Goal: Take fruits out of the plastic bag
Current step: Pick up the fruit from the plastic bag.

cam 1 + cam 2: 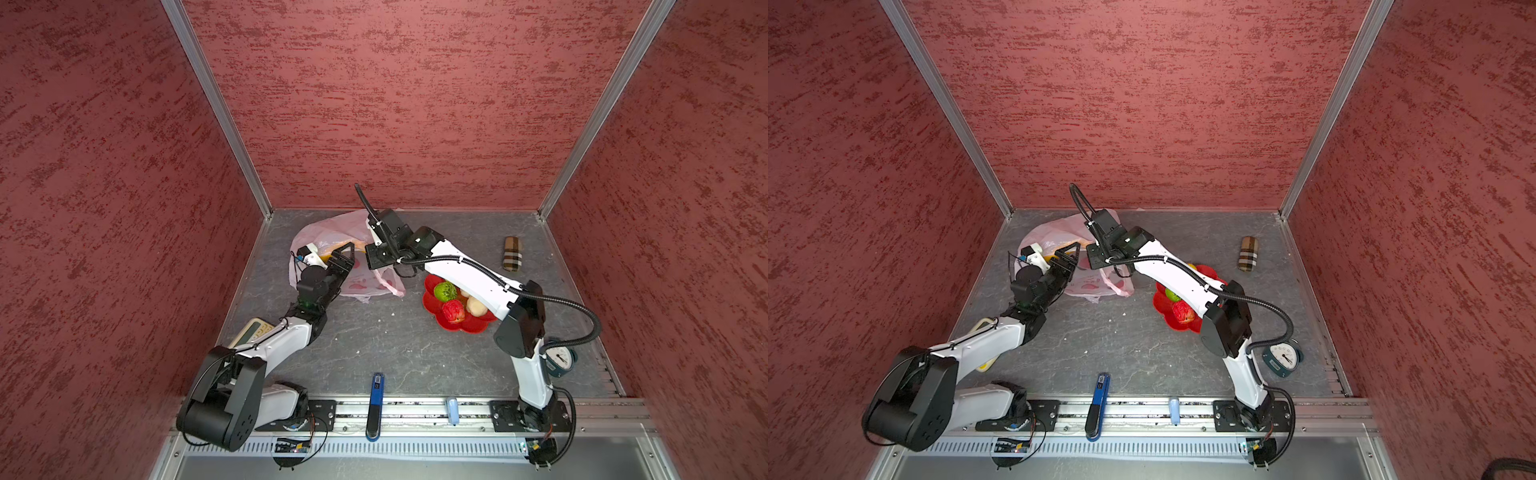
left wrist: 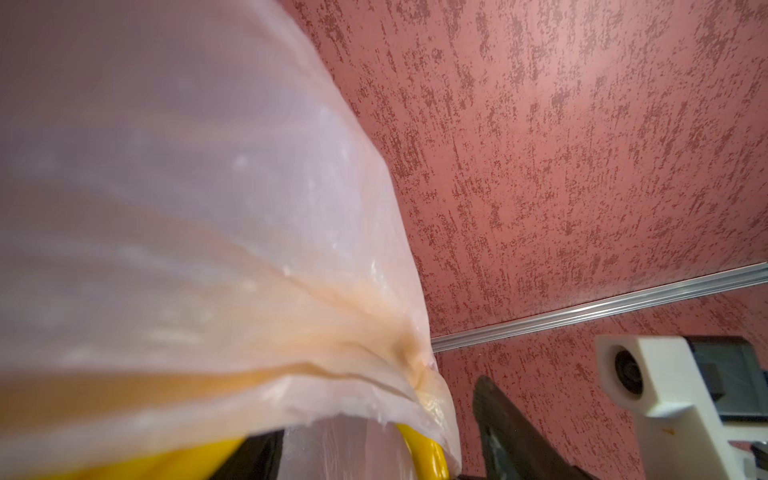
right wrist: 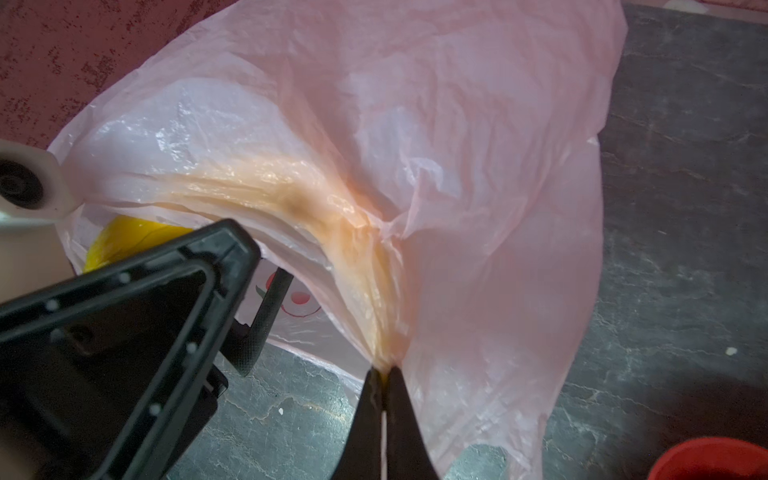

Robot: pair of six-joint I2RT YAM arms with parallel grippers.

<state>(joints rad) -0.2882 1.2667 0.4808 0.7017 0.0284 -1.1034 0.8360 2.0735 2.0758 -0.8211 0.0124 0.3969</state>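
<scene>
The pale-pink plastic bag [image 1: 328, 232] lies crumpled at the back left of the table. My right gripper [image 3: 382, 370] is shut on a pinch of its film and holds the bag's top up. A yellow banana [image 3: 124, 239] lies inside, partly showing through the film. My left gripper [image 2: 374, 457] is open at the bag's mouth. Its fingers [image 2: 498, 419] stand apart on either side of film and the banana's end [image 2: 424, 453]. On the red plate [image 1: 457, 328] to the right sit a green round fruit [image 1: 444, 291], a red bumpy one [image 1: 453, 311] and a beige one [image 1: 476, 307].
My right arm [image 1: 469, 274] reaches over the plate. A plaid case [image 1: 513, 253] lies back right and a round dial clock [image 1: 559, 359] by the right arm's base. A blue tool [image 1: 376, 405] lies on the front edge. A cream device [image 1: 253, 330] sits under my left arm.
</scene>
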